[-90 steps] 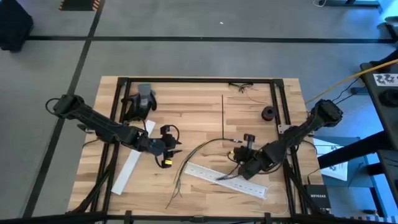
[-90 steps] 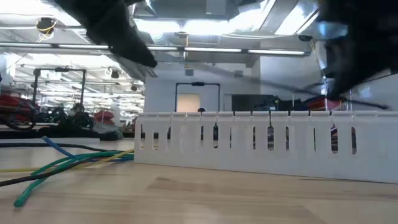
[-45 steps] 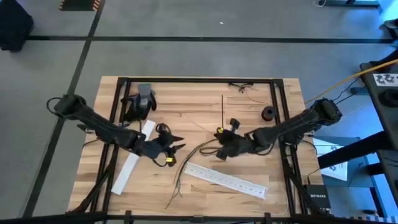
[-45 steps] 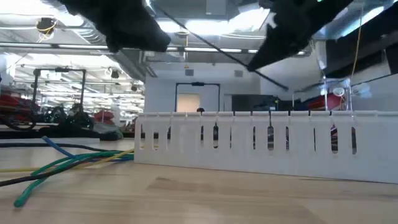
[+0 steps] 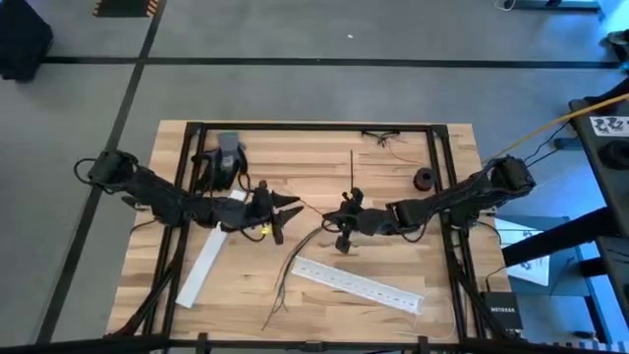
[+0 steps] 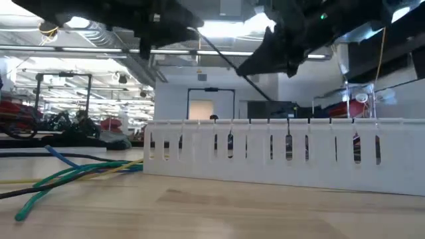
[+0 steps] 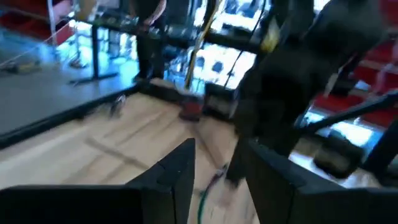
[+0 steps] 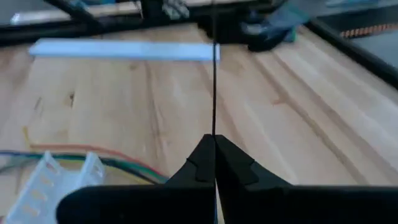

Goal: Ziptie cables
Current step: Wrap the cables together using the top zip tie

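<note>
The cables lie slack on the table's middle, and their coloured ends rest on the wood near the front. My right gripper hovers over the table's middle, shut on a thin black zip tie that points at my left gripper. My left gripper hovers just left of it, open and facing it, with nothing visible between its fingers. In the low view both grippers hang above the table: the left one and the right one. My right gripper pinches the zip tie partway along between its two fingertips. The fingers come roughly level from the table's right and lie along the strip. The strip sticks out straight ahead of them, clear of the table, slanting up toward the left.
One white perforated strip lies near the front right and a plain white one at the left. A second black strip lies on the wood behind the grippers. A black roll and a grey-and-black device sit toward the far edge.
My right gripper has carried the zip tie from over the front-right white strip toward the far edge and the left, to the table's middle. My left gripper has moved right and slightly toward the far edge. The two now face each other closely.
</note>
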`<state>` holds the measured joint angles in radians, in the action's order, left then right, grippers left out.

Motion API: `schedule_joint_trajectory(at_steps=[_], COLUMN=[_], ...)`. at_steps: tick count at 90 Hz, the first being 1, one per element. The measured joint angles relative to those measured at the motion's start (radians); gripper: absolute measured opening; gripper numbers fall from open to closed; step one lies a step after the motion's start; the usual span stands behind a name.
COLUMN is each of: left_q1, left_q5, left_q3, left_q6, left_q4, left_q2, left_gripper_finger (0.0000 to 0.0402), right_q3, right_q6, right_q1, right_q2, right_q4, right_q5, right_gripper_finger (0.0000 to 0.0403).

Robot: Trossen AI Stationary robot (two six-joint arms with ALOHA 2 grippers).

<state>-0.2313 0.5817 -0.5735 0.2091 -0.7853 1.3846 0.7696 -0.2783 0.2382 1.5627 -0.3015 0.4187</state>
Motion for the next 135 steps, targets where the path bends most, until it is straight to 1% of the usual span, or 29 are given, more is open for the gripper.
schedule_joint_trajectory(at_steps=[11,27,42,48,55,59,72,83,89,95,101,108,120,128,135], left_q1=[0.03,0.035,0.035,0.035,0.035,0.035,0.043,0.043,0.044,0.049,0.056,0.064,0.075,0.067,0.054], left_q5=[-0.055,-0.061,-0.058,-0.053,-0.051,-0.051,-0.05,-0.047,-0.048,-0.049,-0.052,-0.051,-0.051,-0.055,-0.057], left_q3=[0.0,0.0,0.0,0.0,0.0,0.0,0.0,0.0,0.0,0.0,0.0,0.0,0.0,0.0,0.0], left_q6=[-0.02,-0.067,-0.097,-0.116,-0.142,-0.154,-0.165,-0.19,-0.191,-0.191,-0.192,-0.204,-0.176,-0.15,-0.136], left_q4=[-0.015,-0.012,-0.009,-0.011,-0.014,-0.013,-0.012,-0.002,0.012,0.026,0.03,0.044,0.109,0.144,0.15], left_q2=[-0.001,-0.001,-0.001,-0.001,-0.001,-0.001,-0.005,-0.018,-0.029,-0.042,-0.056,-0.072,-0.099,-0.117,-0.122], left_gripper_finger=[0.0127,0.0121,0.0082,0.0059,0.0022,0.0009,0.0002,0.0001,0.0001,0.0,0.0,0.0,0.0,0.0,0.0], right_q3=[0.0,0.0,0.0,0.0,0.0,0.0,0.003,0.043,0.082,0.128,0.173,0.232,0.382,0.469,0.5], right_q6=[0.007,0.023,0.023,0.023,0.023,0.023,0.031,0.113,0.166,0.203,0.25,0.352,0.564,0.691,0.79], right_q1=[-0.013,-0.013,-0.012,-0.012,-0.012,-0.012,-0.012,-0.012,-0.012,-0.011,-0.01,-0.009,-0.009,-0.01,-0.01], right_q2=[0.013,0.013,0.013,0.013,0.013,0.013,0.013,0.013,0.013,0.013,0.013,0.013,0.013,0.011,0.011], right_q4=[-0.021,-0.041,-0.042,-0.05,-0.055,-0.061,-0.066,-0.027,0.034,0.127,0.219,0.325,0.612,0.795,0.854], right_q5=[-0.003,-0.01,-0.011,-0.01,-0.01,-0.01,-0.01,-0.014,-0.042,-0.055,-0.054,-0.046,0.006,0.039,0.05], right_gripper_finger=[0.0,0.0,0.0,0.0,0.0,0.0,0.0001,0.0002,0.0009,0.0029,0.0061,0.0103,0.0163,0.0185,0.0192])
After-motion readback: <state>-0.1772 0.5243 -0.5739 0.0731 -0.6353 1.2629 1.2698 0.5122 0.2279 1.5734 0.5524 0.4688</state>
